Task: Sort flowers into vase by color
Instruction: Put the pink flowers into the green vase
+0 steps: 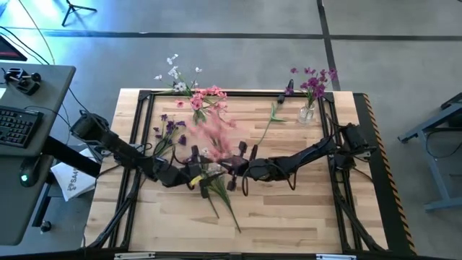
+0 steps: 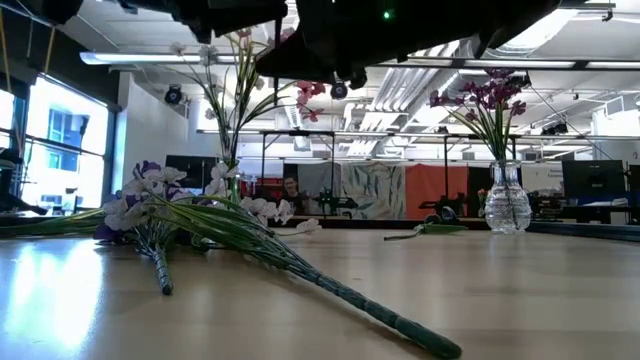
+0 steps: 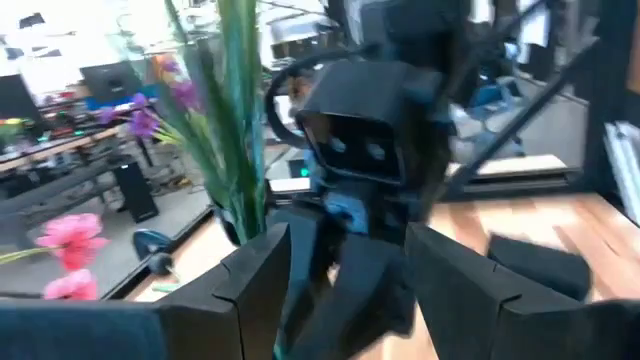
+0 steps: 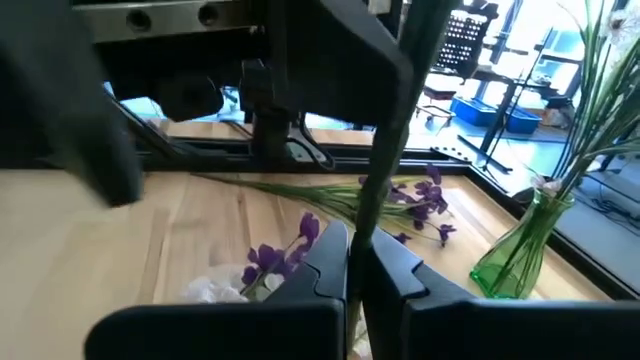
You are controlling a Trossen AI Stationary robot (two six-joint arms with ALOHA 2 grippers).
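Observation:
My right gripper [image 4: 350,262] is shut on the green stem of a pink flower [image 1: 216,133] above the table's middle. Its blossoms [image 2: 308,92] are tilted toward the far left. My left gripper [image 3: 345,285] faces it, open, with the right gripper just beyond its fingers and the stem [image 3: 240,130] rising beside one finger. A clear vase [image 1: 307,113] at the far right holds purple flowers. A green vase [image 4: 520,245] at the far left holds white and pink ones [image 1: 189,90]. Purple sprigs [image 1: 169,130] and a white bundle [image 2: 150,200] lie flat on the table. My right gripper pinches the pink flower's stem [image 4: 372,215] between its two fingers. The fingers come level from the table's right and lie across the stem. The stem slants upward out of the hold, and the flower is lifted clear of the table.
A long green stem [image 2: 335,290] of the lying bundle reaches toward the near edge. A lone green sprig [image 1: 271,121] lies near the clear vase. A black frame [image 1: 238,94] runs around the table top. A desk with a keyboard [image 1: 18,126] stands to the left.

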